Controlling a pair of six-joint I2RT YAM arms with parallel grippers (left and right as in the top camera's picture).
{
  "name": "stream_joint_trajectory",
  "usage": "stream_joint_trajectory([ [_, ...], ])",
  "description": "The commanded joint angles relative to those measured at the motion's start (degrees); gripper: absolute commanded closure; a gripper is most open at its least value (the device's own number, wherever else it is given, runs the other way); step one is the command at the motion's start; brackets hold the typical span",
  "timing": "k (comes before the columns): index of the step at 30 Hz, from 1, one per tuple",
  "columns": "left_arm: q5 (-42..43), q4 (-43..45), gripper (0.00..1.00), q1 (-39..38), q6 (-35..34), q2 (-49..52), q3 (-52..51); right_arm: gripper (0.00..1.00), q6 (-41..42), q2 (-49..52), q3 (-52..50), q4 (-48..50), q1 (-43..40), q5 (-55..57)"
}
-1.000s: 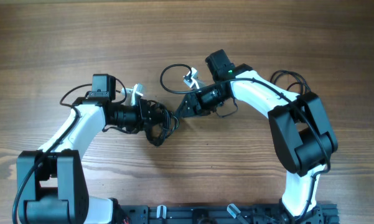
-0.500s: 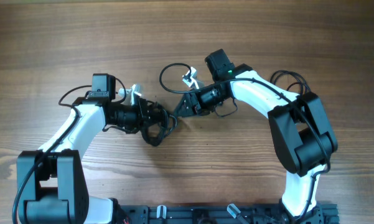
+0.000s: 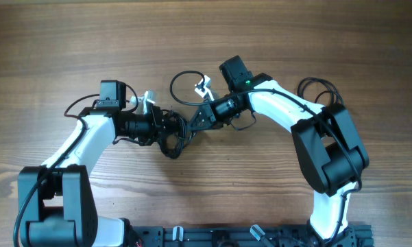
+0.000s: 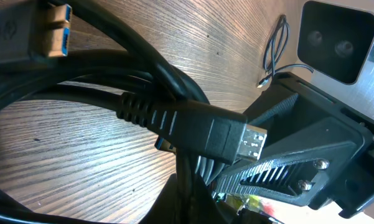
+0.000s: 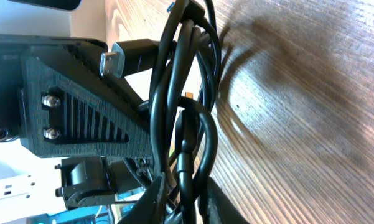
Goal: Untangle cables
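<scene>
The left gripper point(image 3: 177, 129) is seen clenched on a tangled bundle of black cables point(image 3: 170, 147), which is gathered at its fingertips and hangs just to one side of them. The right gripper point(image 3: 194, 123) is set almost tip to tip against the left one. In the right wrist view several strands point(image 5: 182, 93) run between its fingers, but it cannot be told whether they are pinched. One loop point(image 3: 185, 84) of cord is laid on the table point(image 3: 68, 41) beyond the right forearm. Close before the left wrist camera a black plug point(image 4: 215, 134) with a metal end lies crosswise over the strands, and a blue-tipped plug point(image 4: 50, 28) is seen farther off.
</scene>
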Motion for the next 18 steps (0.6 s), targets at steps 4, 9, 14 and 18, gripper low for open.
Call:
stream_joint_trajectory([
  [4, 1.0, 0.0, 0.96, 0.0, -0.1, 0.4, -0.3, 0.96, 0.4, 0.1, 0.0, 1.8, 0.0, -0.4],
  [9, -4.8, -0.4, 0.96, 0.0, -0.1, 0.4, -0.3, 0.96, 1.2, 0.1, 0.0, 2.0, -0.5, 5.5],
  [14, -17.4, -2.9, 0.96, 0.0, -3.6, 0.4, -0.3, 0.96, 2.0, 0.1, 0.0, 2.0, -3.5, 4.2],
  [18, -22.7, -3.5, 0.96, 0.0, -4.7, 0.4, -0.3, 0.96, 1.7, 0.1, 0.0, 2.1, -6.1, -1.5],
])
